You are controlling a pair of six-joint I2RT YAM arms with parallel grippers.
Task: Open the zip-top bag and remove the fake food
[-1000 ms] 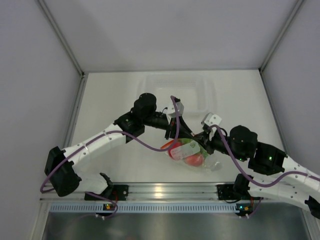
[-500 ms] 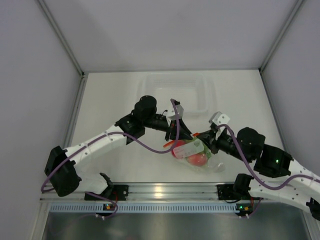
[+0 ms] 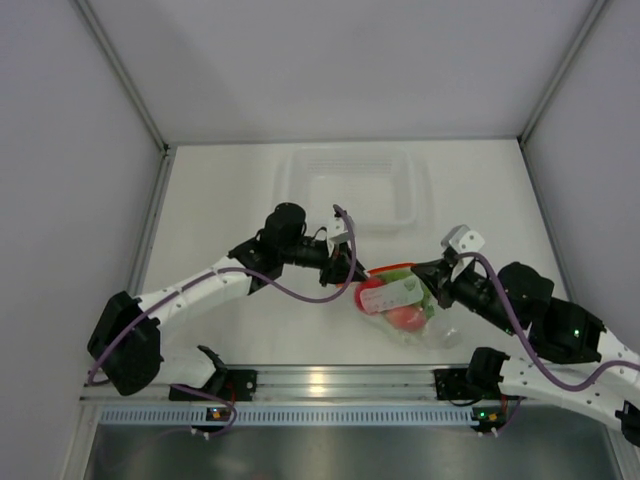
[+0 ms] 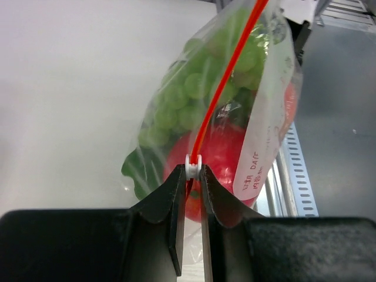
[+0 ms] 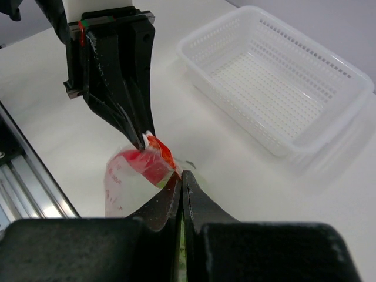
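Note:
The zip-top bag point(image 3: 400, 305) hangs between my two grippers above the table's front middle, its orange-red zip strip point(image 4: 226, 79) stretched taut. Inside show a green grape bunch point(image 4: 194, 88), a red tomato point(image 4: 220, 155) and green lettuce point(image 4: 136, 170). My left gripper point(image 4: 193, 170) is shut on the white zip slider point(image 4: 193, 163) at the strip's left end; it also shows in the right wrist view point(image 5: 144, 136). My right gripper point(image 5: 183, 174) is shut on the bag's right end at the strip. In the top view the left gripper point(image 3: 352, 272) and right gripper point(image 3: 425, 275) flank the bag.
A rigid clear perforated tray point(image 3: 350, 188) stands at the back middle, also in the right wrist view point(image 5: 276, 88). The aluminium rail point(image 3: 330, 382) runs along the table's front edge just below the bag. Grey walls close in the left, right and back.
My right gripper has pulled the bag's end to the right and back. My left gripper has drawn leftward with the slider, so the strip is longer and the bag has shifted right.

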